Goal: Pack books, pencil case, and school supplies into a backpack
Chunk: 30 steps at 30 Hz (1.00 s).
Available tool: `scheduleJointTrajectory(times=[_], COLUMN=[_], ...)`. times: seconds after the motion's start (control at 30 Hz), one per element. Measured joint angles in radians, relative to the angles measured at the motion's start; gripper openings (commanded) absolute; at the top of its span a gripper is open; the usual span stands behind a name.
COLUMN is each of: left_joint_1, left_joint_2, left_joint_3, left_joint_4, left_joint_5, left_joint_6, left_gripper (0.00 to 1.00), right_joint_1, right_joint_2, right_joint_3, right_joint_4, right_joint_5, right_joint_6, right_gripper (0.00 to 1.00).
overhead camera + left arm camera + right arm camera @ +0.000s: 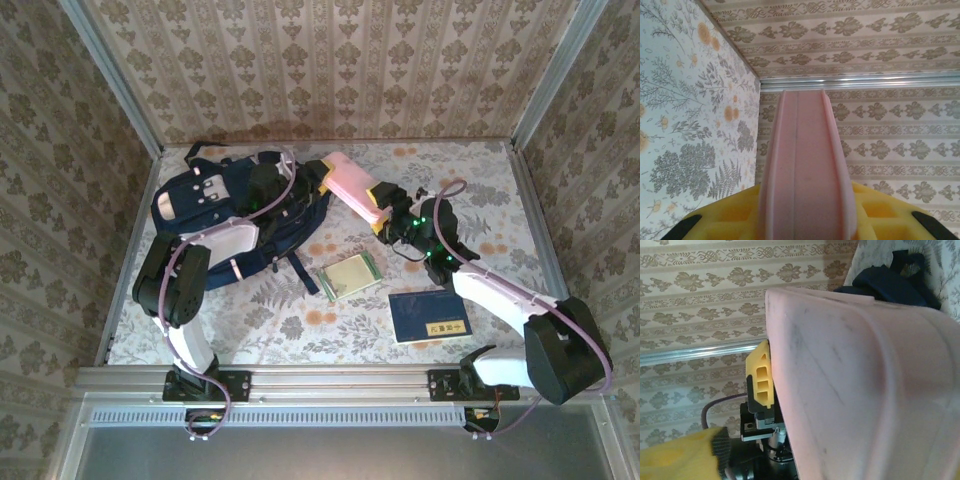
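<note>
Pencil case (348,178): pink pouch, raised above the desk (500,200) at centre rear. One end is clamped in the narrow-set left claw (807,215); the other lies between the fingers of the right claw (388,208), grip not discernible. Backpack (230,215): left rear, near the left wall, just beside the case. Green-and-white pad (348,275) and navy book (430,317): flat, apart, front centre-right; bare desk at right rear and along the front edge.

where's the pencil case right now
Top view, mid-table: the pencil case hangs just right of the backpack, gripped by the left fingers, its near end at the right fingers.
</note>
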Motion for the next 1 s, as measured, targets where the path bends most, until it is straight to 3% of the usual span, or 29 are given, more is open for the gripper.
scheduleJointTrajectory(times=[0.1, 0.23, 0.47, 0.77, 0.9, 1.0], left_joint_1=[0.001, 0.0, 0.0, 0.006, 0.031, 0.08], left_joint_2=[-0.005, -0.008, -0.008, -0.029, -0.076, -0.144], left_joint_3=[-0.003, -0.003, -0.006, -0.037, -0.039, 0.008], left_joint_4=[0.008, 0.016, 0.011, -0.029, -0.14, -0.372], left_joint_5=[-0.008, -0.014, -0.003, 0.009, 0.021, 0.019], left_joint_6=[-0.014, -0.025, -0.022, 0.02, 0.102, 0.257], left_gripper=[0.23, 0.25, 0.53, 0.64, 0.68, 0.72], right_joint_1=[0.0, 0.0, -0.002, -0.043, -0.064, -0.09], right_joint_2=[0.009, 0.009, -0.014, -0.055, -0.068, -0.088], right_joint_3=[-0.005, -0.01, -0.016, -0.034, -0.047, -0.059], right_joint_4=[0.018, 0.029, 0.03, 0.027, 0.01, -0.019], right_joint_5=[0.009, 0.023, 0.049, 0.072, 0.072, 0.072], right_joint_6=[0.004, 0.002, -0.016, -0.037, -0.055, -0.075], right_gripper=[0.48, 0.44, 0.4, 0.35, 0.34, 0.34])
